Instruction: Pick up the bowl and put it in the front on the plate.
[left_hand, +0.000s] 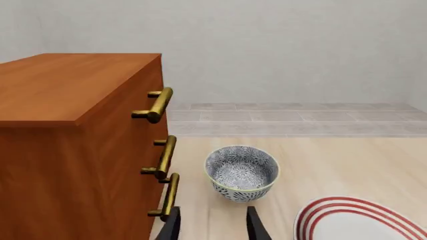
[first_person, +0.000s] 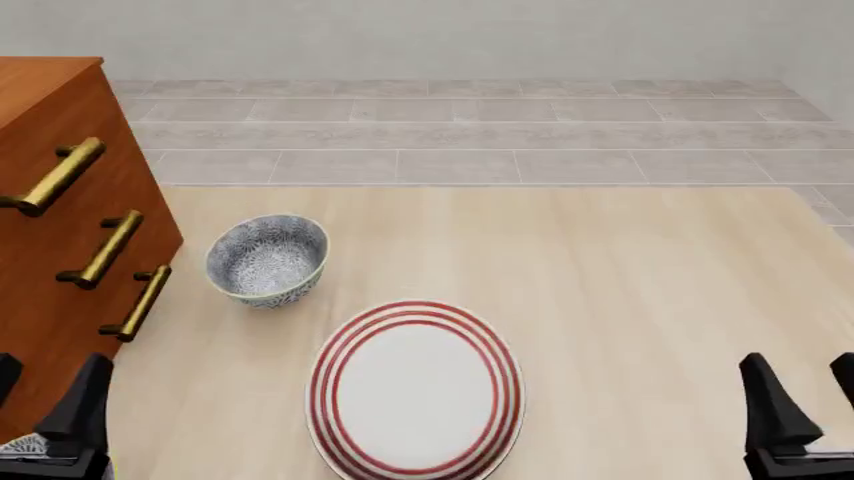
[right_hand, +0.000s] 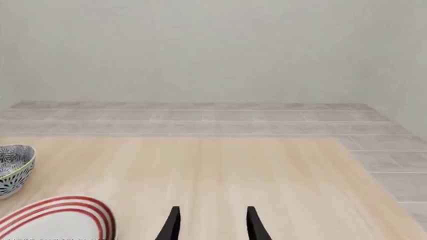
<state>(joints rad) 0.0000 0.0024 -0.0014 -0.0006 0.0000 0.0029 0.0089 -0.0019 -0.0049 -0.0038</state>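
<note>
Pale wood tabletop (first_person: 641, 270): bowl (first_person: 267, 260) beside plate (first_person: 416, 390), apart.
Left end effector (left_hand: 213, 227) and right end effector (right_hand: 211, 225): fingers apart, empty.

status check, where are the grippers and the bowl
Left gripper and right gripper both open, empty, low near table edge. Bowl upright on table beside cabinet, not on plate. Nothing between bowl and plate.

Plate (first_person: 416, 390) near rim cut by front view's edge; cabinet (first_person: 54, 250) cropped left; both arms out of frame.
</note>
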